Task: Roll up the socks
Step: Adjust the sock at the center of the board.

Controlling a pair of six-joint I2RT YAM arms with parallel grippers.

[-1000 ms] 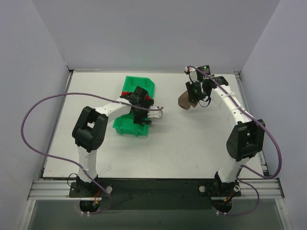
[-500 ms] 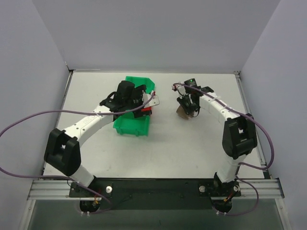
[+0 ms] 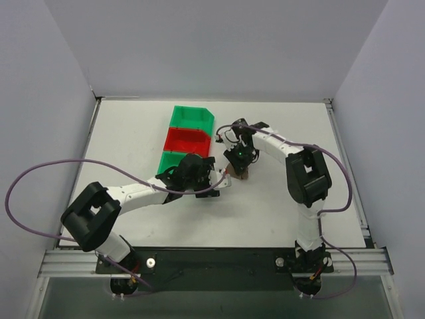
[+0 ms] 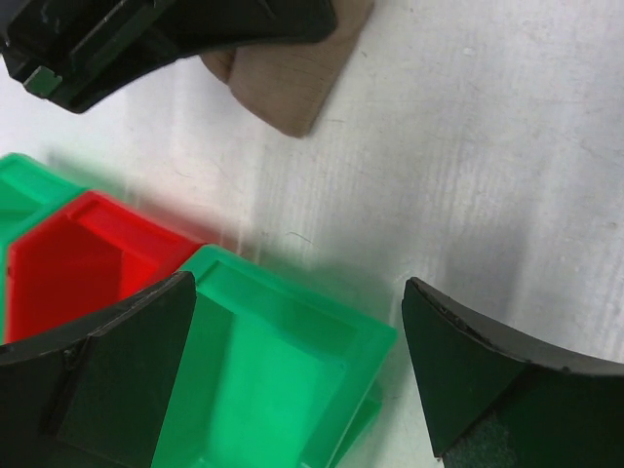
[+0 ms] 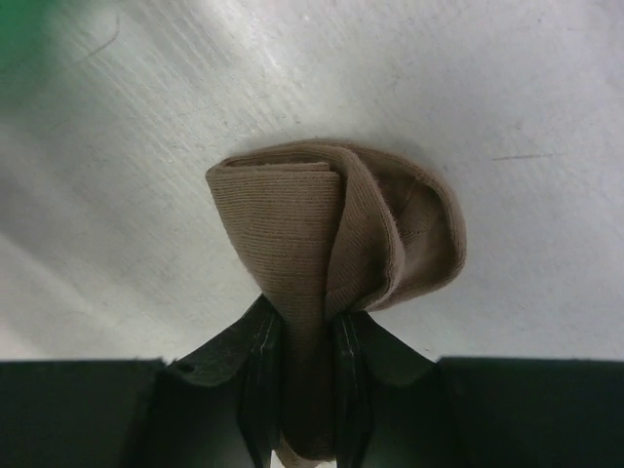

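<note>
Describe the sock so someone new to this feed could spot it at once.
Start at the white table and find the line of green and red bins. Just right of the nearest bin, the sock is a small folded tan bundle pinched in the right end effector. It is the only soft, brown thing there.

This is a robotics lab test cell. A flat white bench (image 3: 279,206) is boxed in by plain pale grey panel walls (image 3: 219,46), with a bare aluminium rail (image 3: 66,261) at its near edge. A white-and-black jointed left arm (image 3: 136,194) and a matching right arm (image 3: 307,176) are mounted there, trailing purple cables (image 3: 66,161). The left pincer (image 4: 297,283) and right pincer (image 5: 304,341) are black and two-fingered. A green plastic bin (image 3: 191,118) and a red plastic bin (image 3: 188,139) sit on the bench.
</note>
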